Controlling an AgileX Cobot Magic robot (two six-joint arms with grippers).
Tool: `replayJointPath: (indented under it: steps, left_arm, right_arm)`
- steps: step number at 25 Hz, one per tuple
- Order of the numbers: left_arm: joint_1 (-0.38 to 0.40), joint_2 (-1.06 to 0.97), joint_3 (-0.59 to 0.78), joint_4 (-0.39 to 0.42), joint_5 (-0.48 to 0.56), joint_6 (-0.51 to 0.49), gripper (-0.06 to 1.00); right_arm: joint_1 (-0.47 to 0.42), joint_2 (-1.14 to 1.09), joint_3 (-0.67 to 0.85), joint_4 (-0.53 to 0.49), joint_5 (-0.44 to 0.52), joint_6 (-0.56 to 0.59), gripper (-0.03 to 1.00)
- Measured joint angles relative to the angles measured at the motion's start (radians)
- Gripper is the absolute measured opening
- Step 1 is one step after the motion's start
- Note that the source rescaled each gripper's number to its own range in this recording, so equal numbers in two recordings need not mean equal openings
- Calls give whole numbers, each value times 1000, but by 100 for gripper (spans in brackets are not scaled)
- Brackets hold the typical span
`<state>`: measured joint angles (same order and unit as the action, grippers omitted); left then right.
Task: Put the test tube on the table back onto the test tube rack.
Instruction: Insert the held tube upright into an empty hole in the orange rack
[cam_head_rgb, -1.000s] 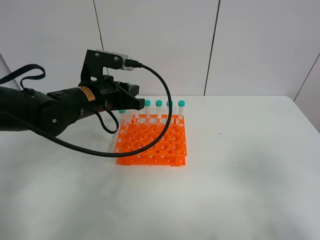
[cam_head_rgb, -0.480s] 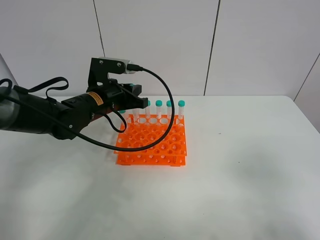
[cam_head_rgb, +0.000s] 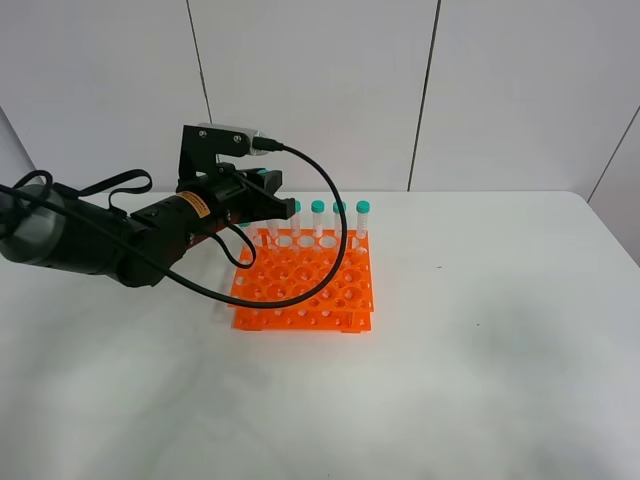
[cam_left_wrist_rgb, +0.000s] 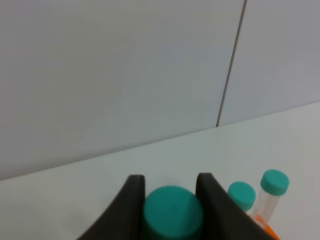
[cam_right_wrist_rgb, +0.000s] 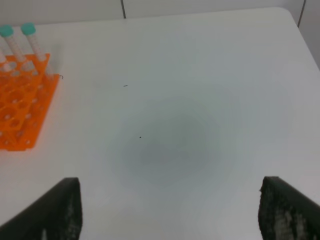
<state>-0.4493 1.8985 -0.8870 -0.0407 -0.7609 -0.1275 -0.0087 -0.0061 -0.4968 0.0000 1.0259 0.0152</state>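
Note:
The orange test tube rack (cam_head_rgb: 305, 285) stands on the white table (cam_head_rgb: 480, 330). My left gripper (cam_head_rgb: 272, 204) hovers over the rack's back left part. In the left wrist view it (cam_left_wrist_rgb: 170, 182) is shut on the teal cap of the test tube (cam_left_wrist_rgb: 172, 217), held upright. The tube's body is hidden behind the gripper in the exterior view. Four capped tubes (cam_head_rgb: 340, 222) stand in the rack's back row to the right of the gripper. My right gripper (cam_right_wrist_rgb: 170, 210) is open and empty over bare table, right of the rack (cam_right_wrist_rgb: 20, 105), and does not show in the exterior view.
A black cable (cam_head_rgb: 335, 230) loops from the left wrist over the rack. Two neighbouring tubes (cam_left_wrist_rgb: 272, 192) show beside the held one. White wall panels (cam_head_rgb: 320, 90) rise behind the table's far edge.
The left arm has drawn in and its forearm has swung towards the rack. The gripper stays over the rack's back left with the tube in it.

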Motion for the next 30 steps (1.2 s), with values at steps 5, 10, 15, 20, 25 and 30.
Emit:
replayJointPath:
  steps: [5, 10, 15, 20, 25, 30]
  left_arm:
    - [0, 40, -19, 2, -18, 1, 0]
    - [0, 72, -37, 2, -19, 13, 0]
    - [4, 73, -40, 3, -19, 77, 0]
    - [19, 83, -40, 2, -13, 76, 0]
    - [20, 84, -40, 2, -8, 52, 0]
    - [20, 84, -40, 2, -7, 45, 0]
  right_arm:
    - [0, 0, 0, 9, 0, 0, 73]
    - [0, 0, 0, 9, 0, 0, 73]
    - [0, 0, 0, 12, 0, 0, 73]
    - [0, 0, 0, 13, 0, 0, 73]
    - [0, 0, 0, 13, 0, 0, 73]
    - [0, 0, 0, 13, 0, 0, 73]
